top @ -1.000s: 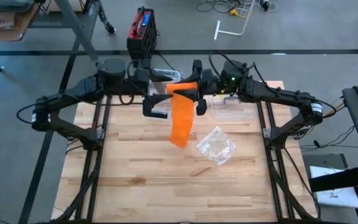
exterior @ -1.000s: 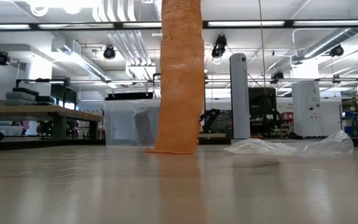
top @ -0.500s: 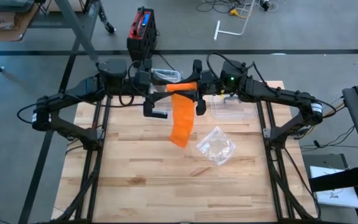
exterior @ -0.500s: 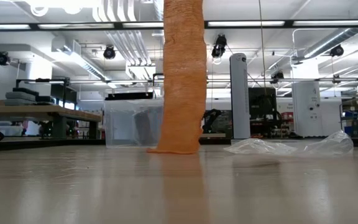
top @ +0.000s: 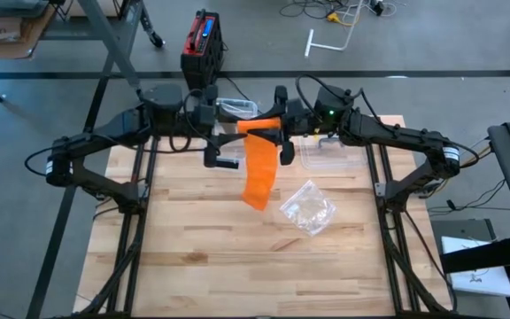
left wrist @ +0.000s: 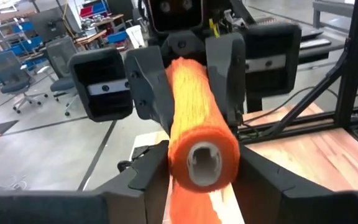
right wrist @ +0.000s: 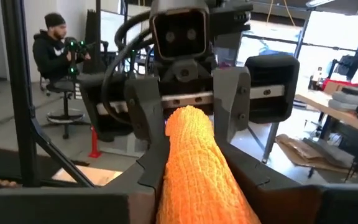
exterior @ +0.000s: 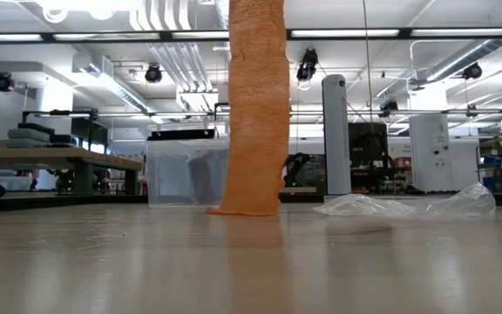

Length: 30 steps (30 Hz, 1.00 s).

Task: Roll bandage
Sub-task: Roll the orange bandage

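An orange bandage roll [top: 262,124] hangs level above the table's far middle, held between my two grippers, which face each other. My left gripper [top: 237,133] is shut on its left end and my right gripper [top: 283,131] on its right end. A loose strip [top: 259,168] hangs down from the roll. The strip's lower end [exterior: 244,208] rests crumpled on the wooden table [top: 193,248]. The left wrist view shows the roll's hollow core [left wrist: 204,163]. My left gripper pinches the roll's left end [left wrist: 178,163], the one with the open core, between its two fingers [left wrist: 148,177]. They come level from the table's left and lie along the roll. The roll stays level and clear of the table. My right gripper pinches the roll's right end [right wrist: 179,180] between its two fingers [right wrist: 244,168]. They come level from the table's right and lie along the roll. The loose strip hangs slack below the roll, with its lower end on the table.
A crumpled clear plastic bag [top: 308,208] lies right of the strip's lower end. Clear plastic containers stand at the far edge [top: 330,155] and behind the roll [top: 233,108]. A person [right wrist: 58,56] sits in the room beyond. The table's near half is bare wood.
My left gripper has shut on the roll's left end and rolled a little about its own axis. My right gripper has kept its hold. The roll and the hanging strip stay where they were.
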Each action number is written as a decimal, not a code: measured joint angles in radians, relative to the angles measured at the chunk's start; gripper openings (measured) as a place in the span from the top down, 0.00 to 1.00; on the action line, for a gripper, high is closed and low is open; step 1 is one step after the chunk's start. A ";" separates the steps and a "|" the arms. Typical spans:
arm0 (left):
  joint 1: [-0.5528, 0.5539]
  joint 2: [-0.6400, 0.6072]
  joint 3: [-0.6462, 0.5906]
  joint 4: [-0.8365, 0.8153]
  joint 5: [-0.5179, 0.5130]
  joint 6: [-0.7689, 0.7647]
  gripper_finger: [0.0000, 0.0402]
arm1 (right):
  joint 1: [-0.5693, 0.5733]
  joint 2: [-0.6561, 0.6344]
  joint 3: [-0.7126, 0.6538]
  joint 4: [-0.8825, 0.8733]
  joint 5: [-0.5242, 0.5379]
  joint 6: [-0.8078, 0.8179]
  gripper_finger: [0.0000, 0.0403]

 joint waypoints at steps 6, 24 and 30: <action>0.000 0.002 -0.001 0.011 -0.027 0.037 0.71 | 0.000 0.000 0.000 -0.004 0.005 0.140 0.72; 0.001 0.002 -0.001 0.047 -0.035 0.069 0.85 | -0.013 -0.002 0.001 -0.009 0.027 0.641 0.57; 0.000 0.002 -0.001 0.047 -0.037 0.099 0.88 | -0.013 -0.003 0.001 -0.010 0.012 0.731 0.53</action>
